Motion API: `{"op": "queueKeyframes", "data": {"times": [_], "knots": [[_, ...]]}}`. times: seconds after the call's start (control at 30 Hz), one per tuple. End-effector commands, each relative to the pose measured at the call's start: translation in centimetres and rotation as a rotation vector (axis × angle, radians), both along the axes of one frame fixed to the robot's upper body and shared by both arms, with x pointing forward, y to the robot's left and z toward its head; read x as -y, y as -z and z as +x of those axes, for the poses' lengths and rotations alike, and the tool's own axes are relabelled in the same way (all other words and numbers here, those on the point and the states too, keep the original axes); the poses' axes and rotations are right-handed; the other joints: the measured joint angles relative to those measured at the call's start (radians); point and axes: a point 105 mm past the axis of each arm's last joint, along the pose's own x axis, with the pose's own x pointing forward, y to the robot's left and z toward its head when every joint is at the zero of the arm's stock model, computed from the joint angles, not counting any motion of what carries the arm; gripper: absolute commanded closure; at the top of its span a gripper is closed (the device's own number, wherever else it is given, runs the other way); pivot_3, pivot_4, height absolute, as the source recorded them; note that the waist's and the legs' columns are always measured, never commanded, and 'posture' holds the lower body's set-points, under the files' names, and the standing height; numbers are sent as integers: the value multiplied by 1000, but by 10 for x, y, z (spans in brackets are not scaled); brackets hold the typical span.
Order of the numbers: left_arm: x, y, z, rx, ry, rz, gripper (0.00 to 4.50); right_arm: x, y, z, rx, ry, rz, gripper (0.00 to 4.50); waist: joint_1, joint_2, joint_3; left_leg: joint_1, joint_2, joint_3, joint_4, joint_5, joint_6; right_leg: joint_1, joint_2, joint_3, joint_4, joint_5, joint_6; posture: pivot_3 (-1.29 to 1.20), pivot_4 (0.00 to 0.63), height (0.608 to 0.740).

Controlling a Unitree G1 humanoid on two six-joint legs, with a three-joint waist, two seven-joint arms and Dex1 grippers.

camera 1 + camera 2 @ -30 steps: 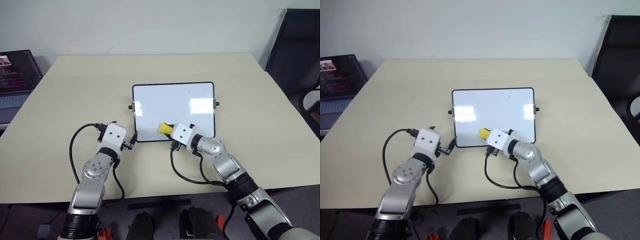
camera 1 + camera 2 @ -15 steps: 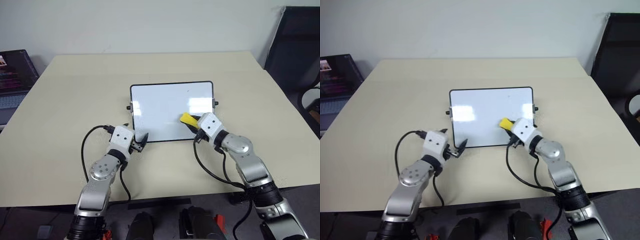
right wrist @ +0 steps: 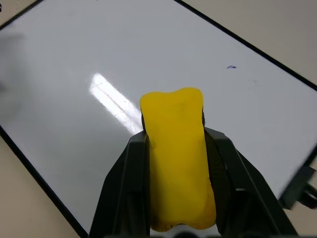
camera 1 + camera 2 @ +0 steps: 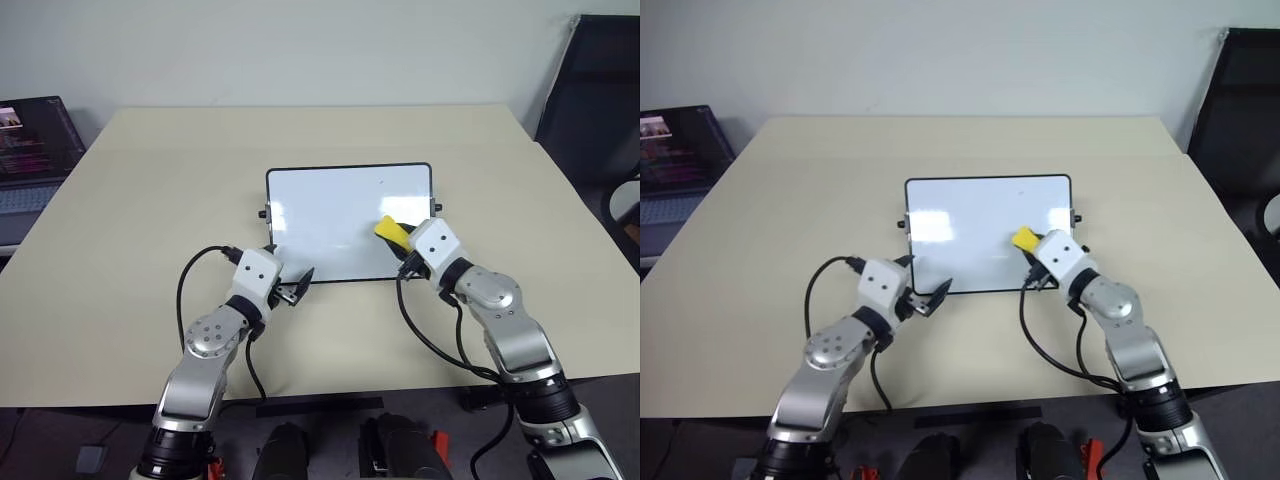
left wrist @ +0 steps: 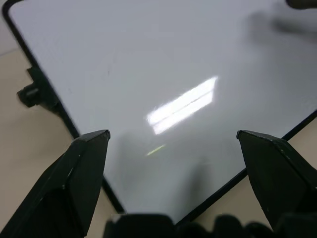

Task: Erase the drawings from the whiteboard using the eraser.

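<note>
The whiteboard (image 4: 330, 215) lies flat at the middle of the table, its black frame and side knobs showing. Its surface looks white; of the drawings I see just a tiny dark speck (image 3: 231, 66) near the far edge. My right gripper (image 4: 399, 238) is shut on the yellow eraser (image 4: 389, 229), which sits over the board's right part, close to the right frame. My left gripper (image 4: 298, 286) stands open at the board's near left corner, its fingers (image 5: 84, 163) spread wide above the corner with nothing between them.
The beige table (image 4: 150, 200) spreads wide on every side of the board. A dark laptop (image 4: 30, 140) stands at the far left edge. A black chair (image 4: 590, 90) is off the table's right side. Black cables loop from both wrists.
My right gripper has carried the eraser rightward across the board, from the middle of the near edge to the right side. The left gripper has slid right to the near left corner.
</note>
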Motion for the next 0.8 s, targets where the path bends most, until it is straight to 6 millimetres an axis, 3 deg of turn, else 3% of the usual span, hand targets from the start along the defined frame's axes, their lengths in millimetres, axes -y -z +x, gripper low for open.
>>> {"op": "queueKeyframes", "data": {"times": [0.03,0.2,0.4,0.63,0.8], "knots": [[29,-17,-4,62,156,-51,0,29,-24,-8,79,100,-14,3330,0,0,0,0,0,0,0,0,0,0,0,0,0,0,0,0,150,740],[66,-22,-19,48,431,-94,0,72,-23,-19,22,277,-12,3330,0,0,0,0,0,0,0,0,0,0,0,0,0,0,0,0,150,740],[77,-19,-19,19,594,-60,0,108,-4,-20,-115,452,79,3330,-8,0,0,1,1,1,0,0,0,0,1,1,2,0,0,0,150,740],[81,-20,-16,-3,723,-9,0,128,20,-19,-276,566,235,3330,-7,0,0,1,0,1,0,0,0,0,1,0,1,0,0,0,150,740],[81,-20,-15,3,741,9,0,130,30,-14,-342,607,324,3330,-7,1,1,0,0,0,0,0,0,0,1,0,1,0,0,0,150,740]]}}
